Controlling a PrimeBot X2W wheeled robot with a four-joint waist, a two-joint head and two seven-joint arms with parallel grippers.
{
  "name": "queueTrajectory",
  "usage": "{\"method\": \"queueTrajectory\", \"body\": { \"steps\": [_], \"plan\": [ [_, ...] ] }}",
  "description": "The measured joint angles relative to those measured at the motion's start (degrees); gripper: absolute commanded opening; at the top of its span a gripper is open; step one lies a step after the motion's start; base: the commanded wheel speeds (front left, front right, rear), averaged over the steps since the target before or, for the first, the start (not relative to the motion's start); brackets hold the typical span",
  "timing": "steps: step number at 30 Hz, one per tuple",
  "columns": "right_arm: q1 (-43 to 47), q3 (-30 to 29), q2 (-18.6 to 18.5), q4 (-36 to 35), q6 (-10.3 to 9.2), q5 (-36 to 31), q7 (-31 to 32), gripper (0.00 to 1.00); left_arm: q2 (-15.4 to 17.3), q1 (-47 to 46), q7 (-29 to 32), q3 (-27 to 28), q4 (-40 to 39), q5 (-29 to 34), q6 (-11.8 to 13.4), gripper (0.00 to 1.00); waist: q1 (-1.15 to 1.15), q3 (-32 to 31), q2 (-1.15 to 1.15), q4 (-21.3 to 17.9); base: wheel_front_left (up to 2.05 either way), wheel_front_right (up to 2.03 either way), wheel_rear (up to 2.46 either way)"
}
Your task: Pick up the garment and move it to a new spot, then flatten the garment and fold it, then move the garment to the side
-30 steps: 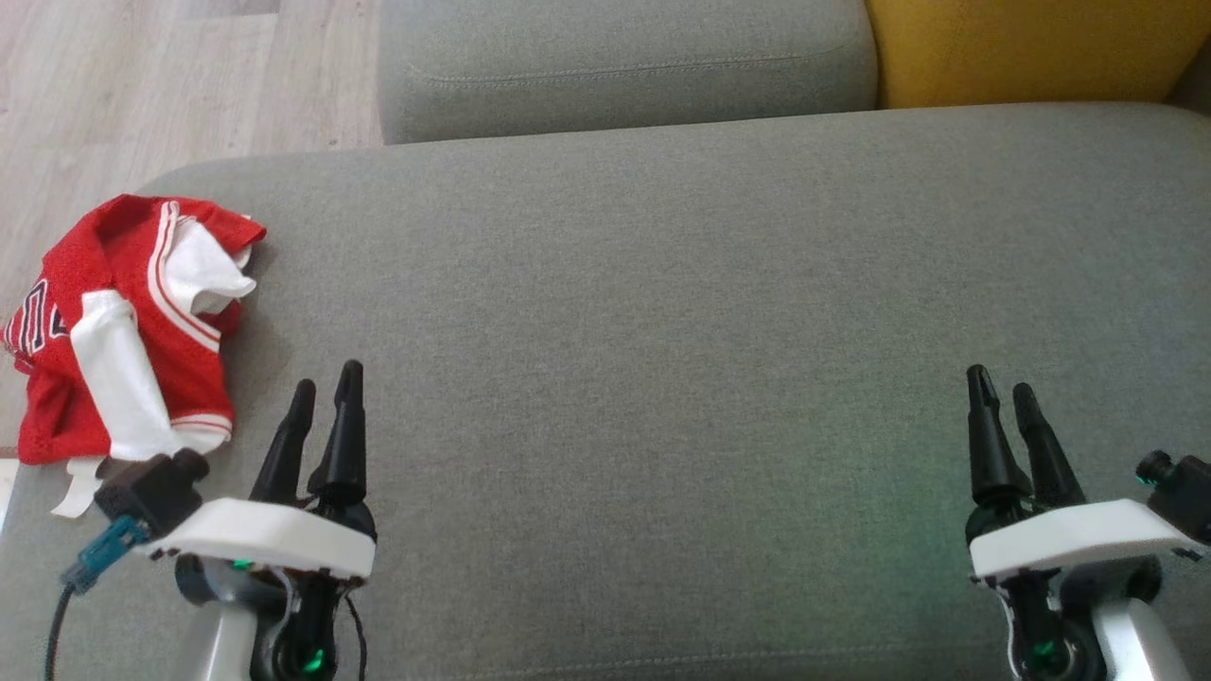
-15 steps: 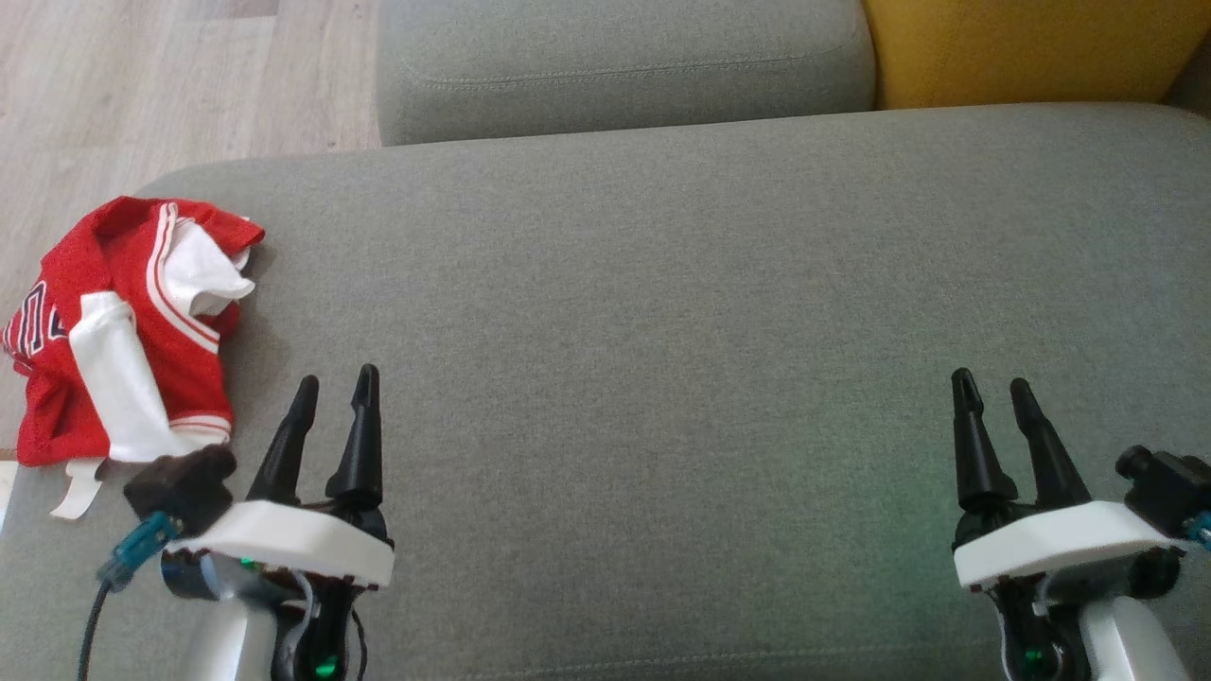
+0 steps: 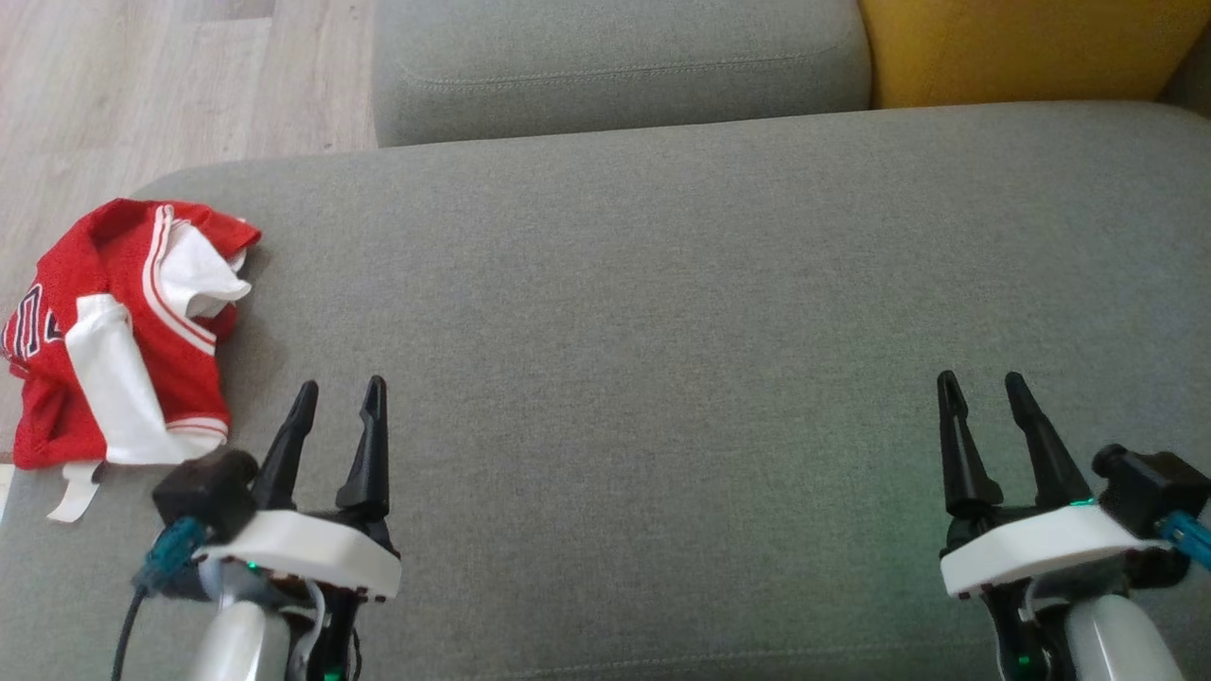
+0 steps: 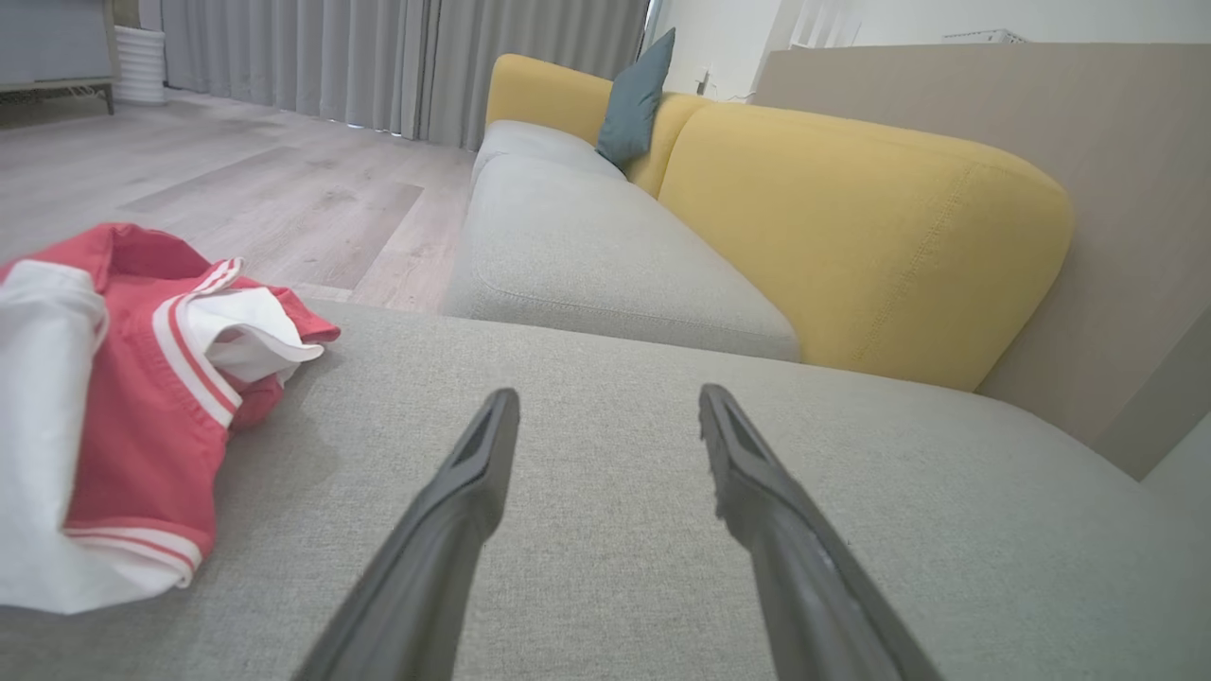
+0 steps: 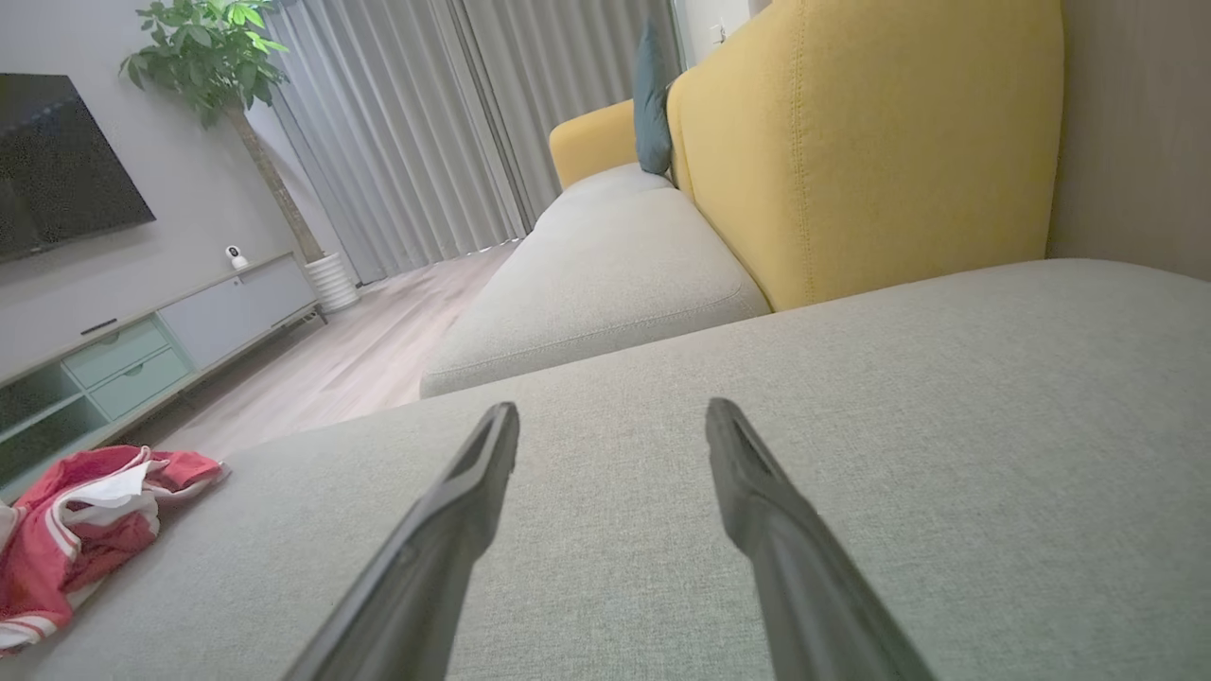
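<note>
garment: crumpled red jersey (image 3: 123,331) with white trim and white panels, lay in a heap on the far left of the grey seat cushion (image 3: 662,312), at its edge; a white strip trailed from its near side

garment vs left claw: left of the left gripper (image 3: 342,385) and partly ahead of its fingertips; near but not touching, with bare cushion between the heap and the left finger; in the left wrist view it sat to the left of the fingers

left claw state: jaws stood apart, nothing between them, fingers pointed away from the robot over the cushion; the tips didn't touch the fabric

between the claws: a wide stretch of bare grey cushion

right claw state: right gripper (image 3: 980,377) had its fingers spread, gripped nothing, and sat low over the right side of the cushion

garment vs right claw: well apart, far off to its left across the whole cushion; in the right wrist view it was a small red heap at the lower left

beyond the claws: wood floor (image 3: 142,85) past the garment, a second grey seat (image 3: 615,66) ahead of the left claw, and a yellow backrest (image 3: 1022,47) ahead of the right claw
</note>
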Motion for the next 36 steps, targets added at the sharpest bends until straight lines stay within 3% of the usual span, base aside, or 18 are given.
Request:
{"method": "queueTrajectory", "body": {
  "steps": [21,36],
  "plan": [
    [1.05,0.88,0.24,-1.4,0.0,-12.69,-2.1,1.0,-0.07,0.0,-3.35,-0.01,1.46,12.88,0.08,1.0,0.0,0.47,0.0,-0.02,0.0,0.0,0.0],
    [1.05,0.34,0.59,-1.36,0.0,-11.68,-2.14,1.0,-0.46,0.0,-3.35,0.47,3.49,12.12,-0.05,1.0,0.0,0.72,0.0,0.3,0.0,0.0,0.0]
  ]
}}
